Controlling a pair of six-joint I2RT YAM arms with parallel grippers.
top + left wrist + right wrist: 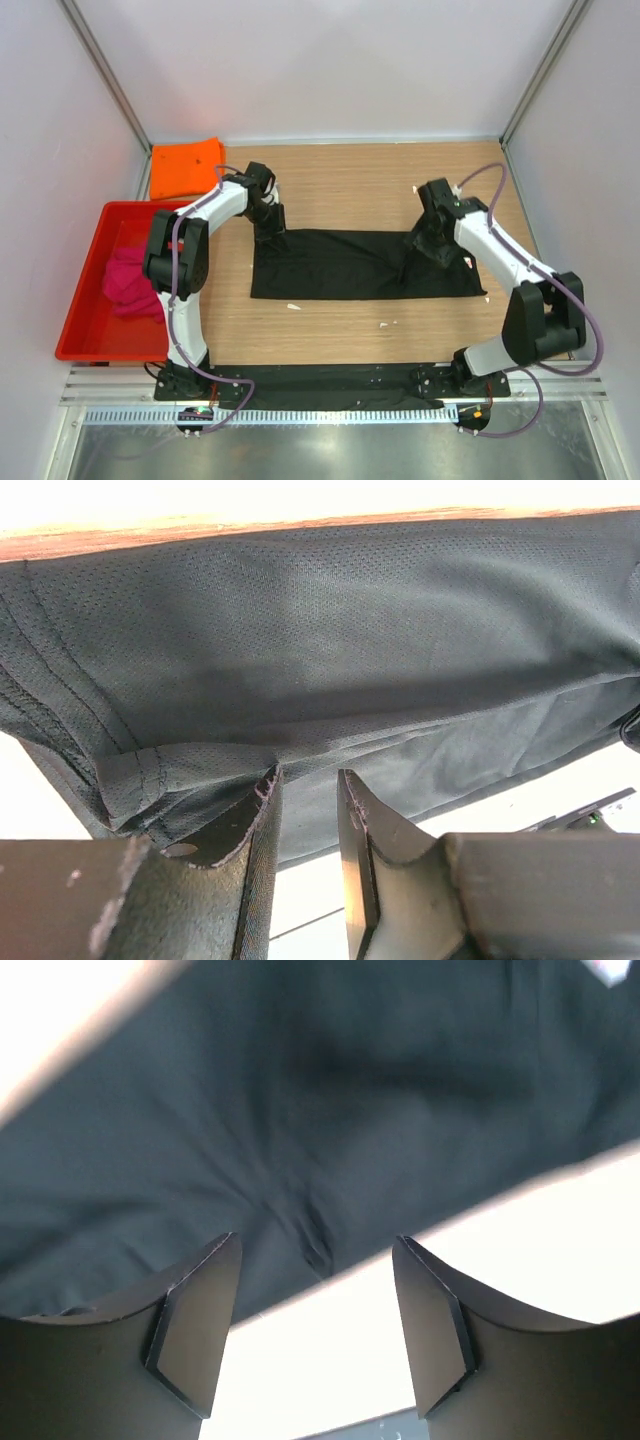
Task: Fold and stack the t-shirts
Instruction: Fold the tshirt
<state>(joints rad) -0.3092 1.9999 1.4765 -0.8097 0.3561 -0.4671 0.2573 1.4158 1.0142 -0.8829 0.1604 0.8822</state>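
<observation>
A black t-shirt (350, 265) lies on the wooden table, folded into a long flat strip, with a small white tag (470, 262) near its right end. My left gripper (272, 238) stands at the strip's far left corner. In the left wrist view this gripper (309, 772) is narrowly open just short of the black cloth (350, 630), with nothing between the fingers. My right gripper (418, 252) is over the right part of the strip. It (316, 1239) stands partly open above a small pinched wrinkle in the cloth (300, 1090). An orange t-shirt (185, 167) lies folded at the back left. A magenta t-shirt (128, 282) is bunched in the red tray.
The red tray (80, 300) sits along the table's left side, next to the left arm. Small white scraps (385, 323) lie on the wood in front of the black shirt. White enclosure walls stand on three sides.
</observation>
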